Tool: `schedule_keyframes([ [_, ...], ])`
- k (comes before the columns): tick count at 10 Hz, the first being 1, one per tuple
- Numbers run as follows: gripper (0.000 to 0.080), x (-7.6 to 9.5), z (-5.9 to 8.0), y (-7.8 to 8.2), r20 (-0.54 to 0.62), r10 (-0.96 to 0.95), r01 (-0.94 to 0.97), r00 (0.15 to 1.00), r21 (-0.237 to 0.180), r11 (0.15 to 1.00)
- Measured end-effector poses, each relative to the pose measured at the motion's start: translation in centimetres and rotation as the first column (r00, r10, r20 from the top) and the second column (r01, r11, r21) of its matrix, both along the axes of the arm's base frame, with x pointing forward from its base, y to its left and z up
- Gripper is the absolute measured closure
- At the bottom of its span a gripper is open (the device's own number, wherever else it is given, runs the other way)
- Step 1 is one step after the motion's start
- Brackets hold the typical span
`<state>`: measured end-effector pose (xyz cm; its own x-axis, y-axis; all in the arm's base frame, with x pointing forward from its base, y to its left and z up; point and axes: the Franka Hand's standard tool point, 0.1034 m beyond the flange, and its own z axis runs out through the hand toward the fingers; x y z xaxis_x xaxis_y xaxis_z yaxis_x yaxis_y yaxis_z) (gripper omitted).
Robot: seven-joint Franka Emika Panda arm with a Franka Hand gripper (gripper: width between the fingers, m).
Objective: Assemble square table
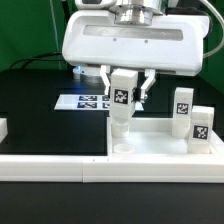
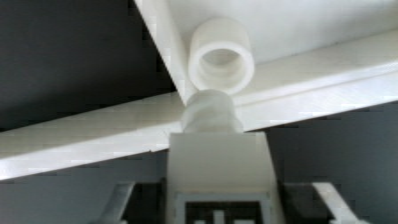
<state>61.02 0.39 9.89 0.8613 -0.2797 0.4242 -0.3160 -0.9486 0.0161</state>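
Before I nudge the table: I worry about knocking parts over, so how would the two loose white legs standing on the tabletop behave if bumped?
The legs stand tall and narrow on end, so they would probably tip easily. They look like rigid plastic, likely light. The tabletop looks smooth, so they may also slide.

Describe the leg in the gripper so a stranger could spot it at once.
Start at the white tabletop lying in front of the marker board. Above its near corner on the exterior view's left hangs the gripper, shut on a white tagged leg. Unlike the two legs on the tabletop's right side, it is held between the fingers.
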Motion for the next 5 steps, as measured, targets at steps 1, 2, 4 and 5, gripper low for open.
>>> schedule_keyframes([
  [1, 0.0511, 0.0, -0.4, 0.0, -0.005, 0.002, -0.002, 1.000, -0.004, 1.000],
  [2, 0.0511, -0.1, -0.7, 0.0, -0.009, 0.003, -0.003, 1.000, -0.007, 1.000],
  [4, 0.0511, -0.3, -1.4, -0.1, -0.018, 0.005, -0.005, 1.000, -0.013, 1.000],
  [5, 0.0511, -0.3, -1.6, 0.0, -0.021, 0.007, -0.007, 1.000, -0.016, 1.000],
])
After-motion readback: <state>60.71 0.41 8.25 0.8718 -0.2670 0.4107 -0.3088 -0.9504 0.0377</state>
